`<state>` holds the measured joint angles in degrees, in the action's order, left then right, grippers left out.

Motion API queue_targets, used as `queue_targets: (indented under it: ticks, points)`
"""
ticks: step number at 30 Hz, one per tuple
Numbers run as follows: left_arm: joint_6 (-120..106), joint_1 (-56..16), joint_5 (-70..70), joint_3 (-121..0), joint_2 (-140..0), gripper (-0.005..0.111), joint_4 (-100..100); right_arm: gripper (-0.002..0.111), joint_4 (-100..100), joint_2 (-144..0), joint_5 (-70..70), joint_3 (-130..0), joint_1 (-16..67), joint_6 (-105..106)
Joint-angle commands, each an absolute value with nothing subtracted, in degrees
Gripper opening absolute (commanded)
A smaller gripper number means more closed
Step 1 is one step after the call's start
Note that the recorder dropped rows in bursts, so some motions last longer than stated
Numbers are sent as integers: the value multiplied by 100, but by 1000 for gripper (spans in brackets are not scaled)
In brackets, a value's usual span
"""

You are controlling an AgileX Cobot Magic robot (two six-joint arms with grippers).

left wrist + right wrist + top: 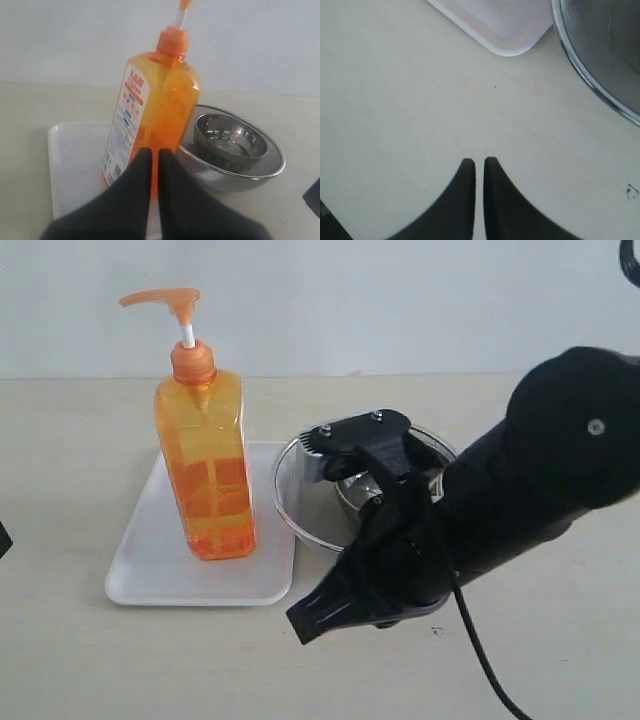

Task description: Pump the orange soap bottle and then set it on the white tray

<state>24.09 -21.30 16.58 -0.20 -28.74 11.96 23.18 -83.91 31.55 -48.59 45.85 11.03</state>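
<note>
Pale table (80, 660) first, wide and bare along its near edge and off to the left: plenty of room there. The black right arm (560, 470) sweeps in low across the right side. The white tray (150, 570) lies flat, its left half free. And there is the orange soap bottle (205, 480), upright on the tray's right half, orange liquid inside, pump head up. Just beside the tray's right edge sits a round mesh bowl (225, 177), with a smaller steel bowl (230, 140) nested in it, nothing in that one. The bottle's white label (125, 125) carries red characters and fine print, too small to read. The left gripper (155, 151) is pinched together, empty, tips before the bottle's base. The right gripper (479, 161) is closed too, empty, above bare table near the tray's corner.
</note>
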Motion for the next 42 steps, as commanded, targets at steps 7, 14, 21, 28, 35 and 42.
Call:
queue_targets:
  ticks: [7,14,21,28,35,42]
  points:
    - [2433,-2120,1650,0,-2840,5,1181,1,2816,-8124,3225,-4518,4582,934]
    - [2433,-2120,1650,0,-2840,5,1181,1,2816,-8124,3225,-4518,4582,934]
    - [2433,-2120,1650,0,-2840,5,1181,1,2816,-8124,3225,-4518,4582,934]
    - [2433,-2120,1650,0,-2840,5,1181,1,2595,-7857,2421,-4380,4582,1001]
    - [2433,-2120,1650,0,-2840,5,1181,1,2630,-6301,465,-2985,4233,1001]
    - [2433,-2120,1650,0,-2840,5,1181,1,2643,-4383,202,-1512,2710,718]
